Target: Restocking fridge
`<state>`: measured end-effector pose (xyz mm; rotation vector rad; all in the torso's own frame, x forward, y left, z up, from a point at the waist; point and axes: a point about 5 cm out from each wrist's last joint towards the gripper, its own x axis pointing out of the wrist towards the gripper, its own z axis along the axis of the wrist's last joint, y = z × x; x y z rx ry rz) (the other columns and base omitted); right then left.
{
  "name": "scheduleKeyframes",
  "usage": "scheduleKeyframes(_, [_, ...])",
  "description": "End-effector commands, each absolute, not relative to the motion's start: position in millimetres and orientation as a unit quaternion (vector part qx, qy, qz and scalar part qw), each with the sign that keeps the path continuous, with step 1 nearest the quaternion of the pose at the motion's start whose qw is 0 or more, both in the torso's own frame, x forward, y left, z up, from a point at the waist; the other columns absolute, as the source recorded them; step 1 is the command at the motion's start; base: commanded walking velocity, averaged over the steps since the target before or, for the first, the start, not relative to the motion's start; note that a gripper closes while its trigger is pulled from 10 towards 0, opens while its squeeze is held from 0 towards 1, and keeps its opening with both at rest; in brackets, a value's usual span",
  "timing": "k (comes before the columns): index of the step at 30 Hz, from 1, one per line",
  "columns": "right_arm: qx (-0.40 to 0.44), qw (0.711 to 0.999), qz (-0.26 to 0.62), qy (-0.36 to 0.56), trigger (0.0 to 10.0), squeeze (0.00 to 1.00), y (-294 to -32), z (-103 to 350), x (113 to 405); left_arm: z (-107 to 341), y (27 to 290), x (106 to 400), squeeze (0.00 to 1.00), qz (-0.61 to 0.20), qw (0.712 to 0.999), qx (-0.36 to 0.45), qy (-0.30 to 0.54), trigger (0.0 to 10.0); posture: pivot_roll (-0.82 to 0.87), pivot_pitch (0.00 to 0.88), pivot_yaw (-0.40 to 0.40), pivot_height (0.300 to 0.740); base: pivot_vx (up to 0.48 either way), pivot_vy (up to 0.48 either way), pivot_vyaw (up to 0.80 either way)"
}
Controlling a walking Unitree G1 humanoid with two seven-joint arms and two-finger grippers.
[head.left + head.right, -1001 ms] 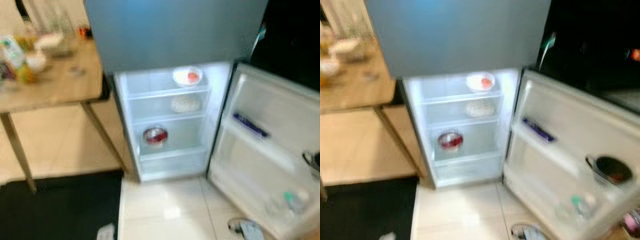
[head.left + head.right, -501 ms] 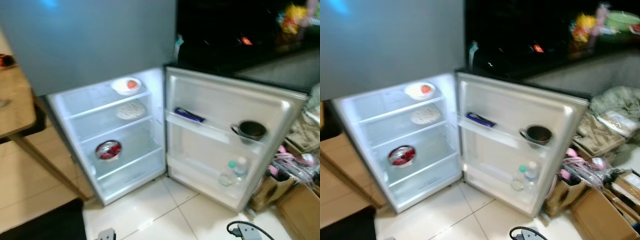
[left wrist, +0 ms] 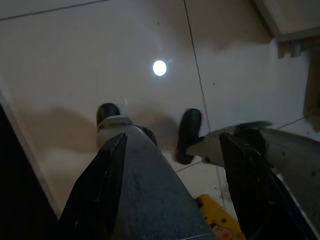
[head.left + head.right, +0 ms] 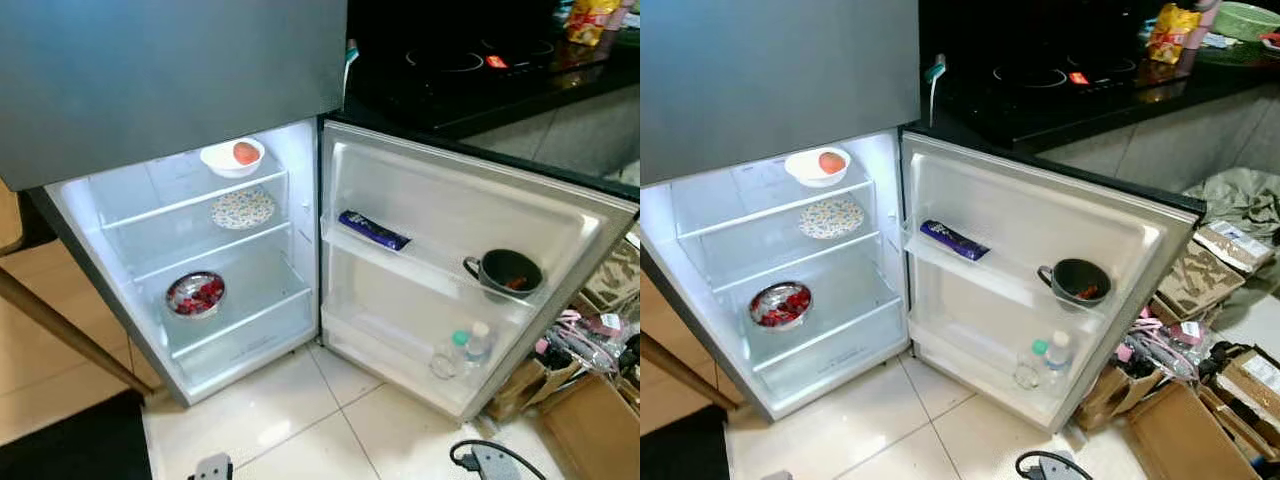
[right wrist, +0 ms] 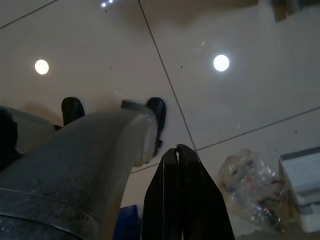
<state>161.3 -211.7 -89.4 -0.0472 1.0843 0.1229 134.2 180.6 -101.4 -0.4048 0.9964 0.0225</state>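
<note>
The fridge [image 4: 190,60] stands with its lower door [image 4: 450,215] swung open to the right. Inside, a white bowl [image 4: 232,156] holding an orange fruit sits on the top shelf, a patterned plate [image 4: 243,209] lies on the shelf below, and a glass bowl of red fruit [image 4: 195,295] rests lower down. The door racks carry a blue wrapped bar [image 4: 373,230], a dark pot [image 4: 505,273] and small bottles [image 4: 465,348]. My left gripper [image 3: 175,136] hangs open above the tiled floor. My right gripper [image 5: 177,148] hangs shut and holds nothing.
A black cooktop counter [image 4: 1070,80] runs behind the door. Cardboard boxes [image 4: 1185,440] and bags [image 4: 1230,245] crowd the floor on the right. Part of my right arm with its cable [image 4: 485,460] shows at the bottom. A wooden table leg [image 4: 60,325] and a black mat [image 4: 70,445] are on the left.
The camera has swung to the right and the picture has sharpened: the table has slid out on the left, the counter and boxes have come in. Nothing in the fridge has moved.
</note>
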Motion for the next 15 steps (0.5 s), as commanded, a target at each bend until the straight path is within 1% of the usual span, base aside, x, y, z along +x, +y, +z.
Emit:
scheduleKeyframes(1, [-0.024,0.854,0.053,0.517,10.0,0.0,-215.6,-89.5,159.1,-103.5,178.3,128.9,0.0,0.005,0.852,-0.195,0.486,10.0,-0.12,0.0,0.013,0.74,0.0,-0.48,0.0])
scheduleKeyframes(15, [-0.025,0.855,0.053,0.516,10.0,0.0,-216.2,-89.1,159.6,-103.7,176.0,128.8,0.0,0.001,0.851,-0.2,0.487,10.0,-0.12,0.0,0.013,0.74,0.0,-0.48,0.0])
